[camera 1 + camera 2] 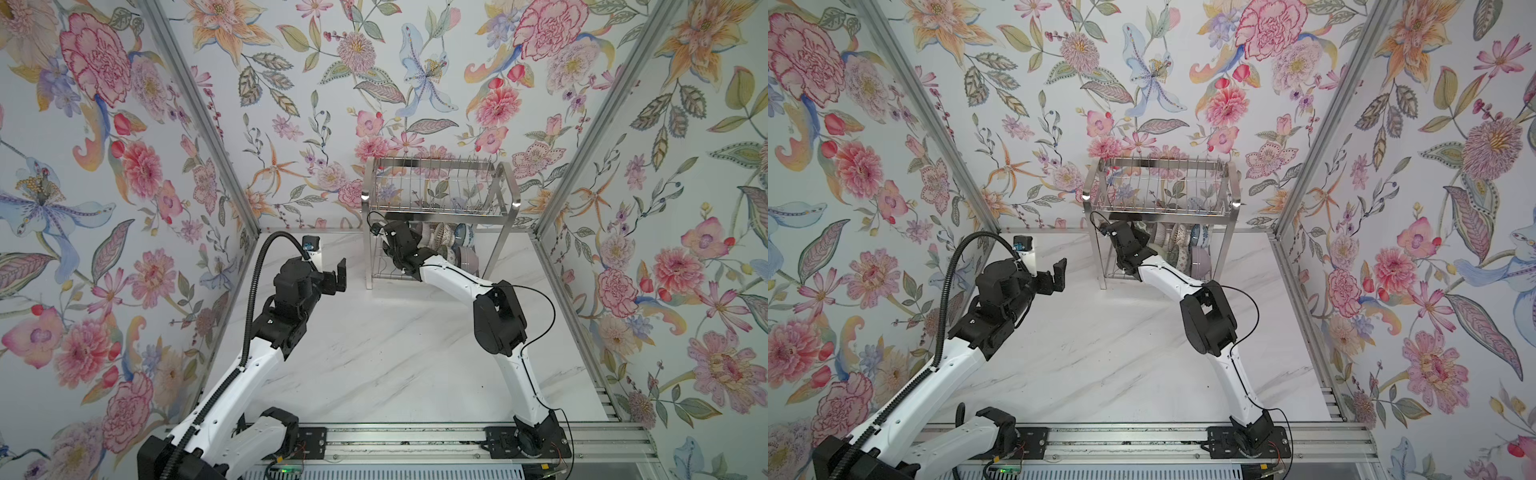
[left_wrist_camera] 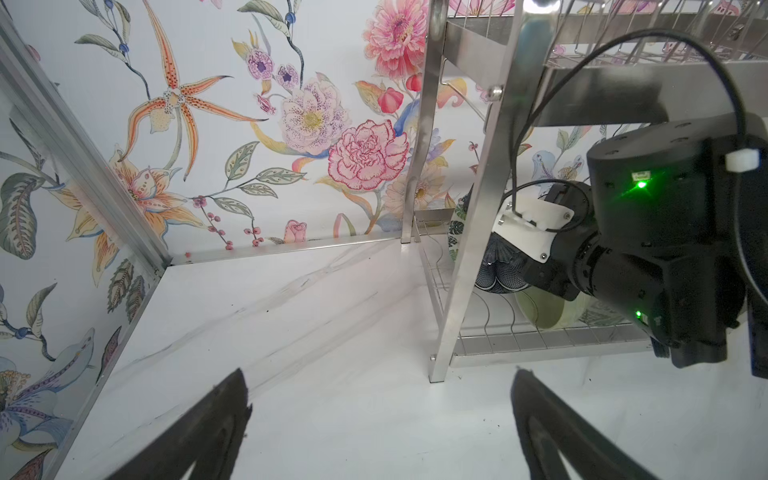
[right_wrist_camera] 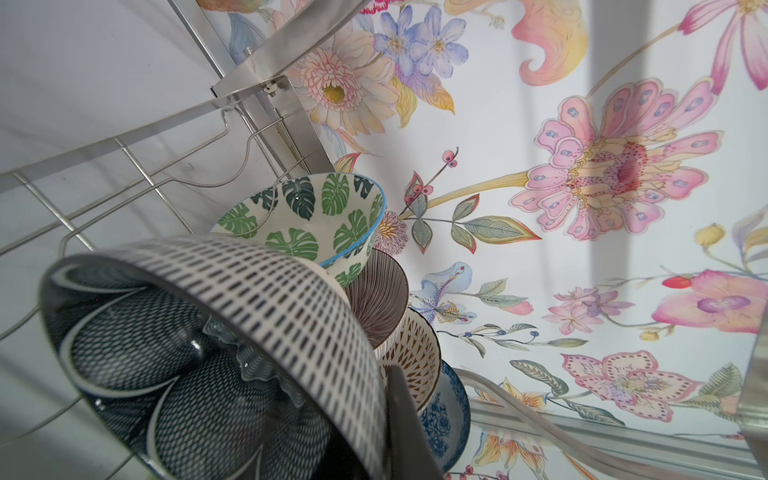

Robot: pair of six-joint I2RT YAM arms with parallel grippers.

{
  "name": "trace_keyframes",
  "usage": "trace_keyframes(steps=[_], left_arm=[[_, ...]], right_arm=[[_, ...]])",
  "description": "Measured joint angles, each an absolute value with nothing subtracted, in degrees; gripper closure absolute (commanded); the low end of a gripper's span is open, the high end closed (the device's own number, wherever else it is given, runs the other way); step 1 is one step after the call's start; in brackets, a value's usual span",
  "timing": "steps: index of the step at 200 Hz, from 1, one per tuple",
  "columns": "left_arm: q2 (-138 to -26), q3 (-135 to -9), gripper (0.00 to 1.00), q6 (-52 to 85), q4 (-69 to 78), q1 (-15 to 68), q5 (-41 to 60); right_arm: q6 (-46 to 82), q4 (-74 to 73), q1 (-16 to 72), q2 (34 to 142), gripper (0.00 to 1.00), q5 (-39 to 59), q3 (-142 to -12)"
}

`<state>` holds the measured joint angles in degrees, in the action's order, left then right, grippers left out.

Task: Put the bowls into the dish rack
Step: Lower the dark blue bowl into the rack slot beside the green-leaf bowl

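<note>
- At the back of the counter (image 1: 395,353), against the flowered wall (image 1: 291,104), stands the rack (image 1: 440,213), seen in both top views. Its lower tier holds the bowls (image 1: 446,243), set on edge in a close row.
- Right gripper (image 1: 417,242) reaches into the lower tier from the front, at the row's left end in the top views. Its arm slants across the rack's front.
- Right wrist view: the navy bowl (image 3: 208,353) fills the near corner, mouth toward the camera. The gripper is pressed together on its rim, with one dark finger (image 3: 405,415) lying against the outer wall.
- Behind the navy bowl come the leaf bowl (image 3: 316,216), a striped bowl (image 3: 378,299), a brown-flecked bowl (image 3: 415,353) and a blue floral bowl (image 3: 444,419), each overlapping the next.
- Left wrist view: a pale green bowl (image 2: 544,311) lies on the lower wires under the right gripper's body, just beside the navy bowl.
- A lilac bowl (image 1: 465,259) sits low in the lower tier, toward the right of the row.
- Left gripper (image 1: 334,280) hovers over the counter left of the rack and apart from it. Its fingers (image 2: 208,436) are spread wide, with only bare counter between them.
</note>
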<state>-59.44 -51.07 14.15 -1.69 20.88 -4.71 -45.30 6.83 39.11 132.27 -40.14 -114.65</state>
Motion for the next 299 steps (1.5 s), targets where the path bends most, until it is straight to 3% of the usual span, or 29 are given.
trace_keyframes(steps=[299], left_arm=[[-56.9, -48.0, 0.01, 14.4, -0.8, 20.9, -4.7]], right_arm=[[-63.9, -5.2, 40.2, 140.8, 1.00, -47.2, -117.3]])
